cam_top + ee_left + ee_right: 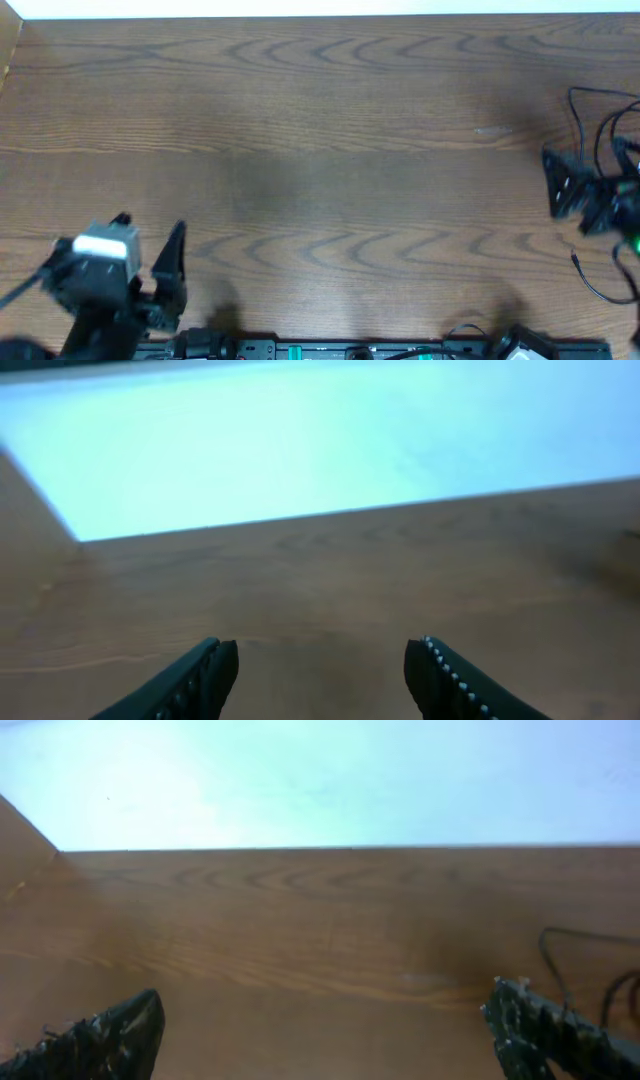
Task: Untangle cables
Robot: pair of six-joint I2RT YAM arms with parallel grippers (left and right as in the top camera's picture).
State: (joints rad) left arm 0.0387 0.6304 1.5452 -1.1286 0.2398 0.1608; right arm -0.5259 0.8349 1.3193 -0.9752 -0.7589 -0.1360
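Note:
A thin black cable [598, 288] lies at the table's far right edge, one small end [576, 259] pointing left. More thin black loops [578, 112] rise behind my right arm and show in the right wrist view [548, 948]. I cannot tell if they are one cord. The white cable is out of view. My right gripper [552, 185] is open and empty beside these loops, jaws wide over bare wood [325, 1005]. My left gripper [150, 228] is open and empty at the front left, far from the cable [320, 650].
The wooden table [320, 150] runs to a far edge against a white surface [320, 8]. A raised wooden side [8, 50] stands at the far left. A black rail with connectors [340, 350] runs along the front edge.

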